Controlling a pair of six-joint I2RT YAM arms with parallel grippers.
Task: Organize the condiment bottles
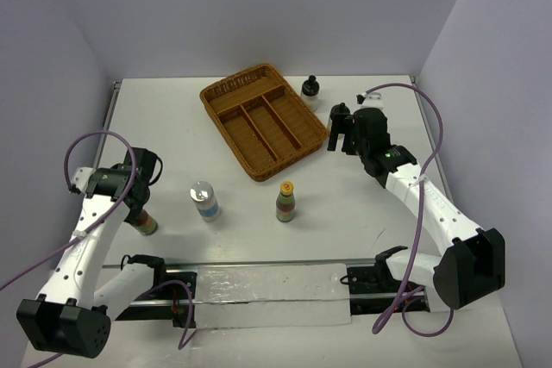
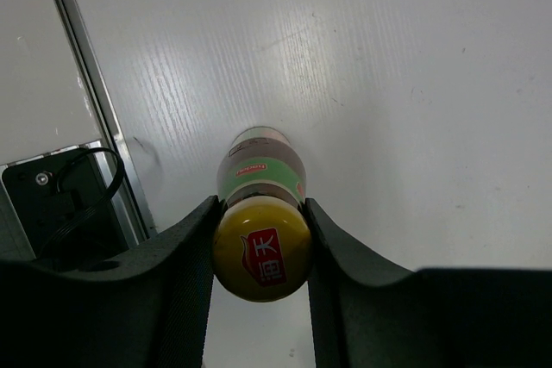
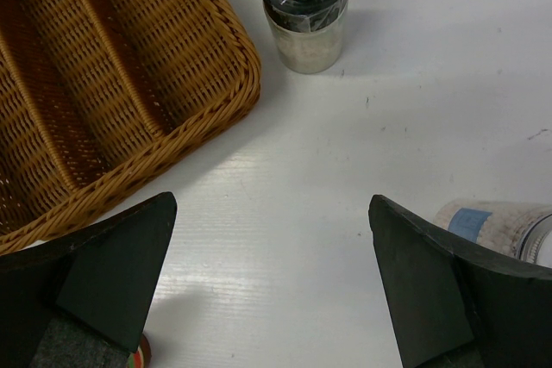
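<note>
Your left end effector (image 2: 261, 223) is clenched on a yellow-cap bottle (image 2: 261, 252), standing near-left on the desk (image 1: 345, 213). Right end effector (image 1: 338, 134) is wide open w/ nothing in it, just right of the wicker tray (image 1: 230, 135). 2nd yellow-cap bottle (image 1: 285, 202) & white blue-label bottle (image 1: 204, 201) stand mid-desk. Black-cap bottle (image 1: 310, 90) is by the tray's far-right side.

Yellow-cap btl (image 2: 261, 247), white btl (image 1: 204, 201), black-cap btl (image 1: 310, 90), all upright
</note>
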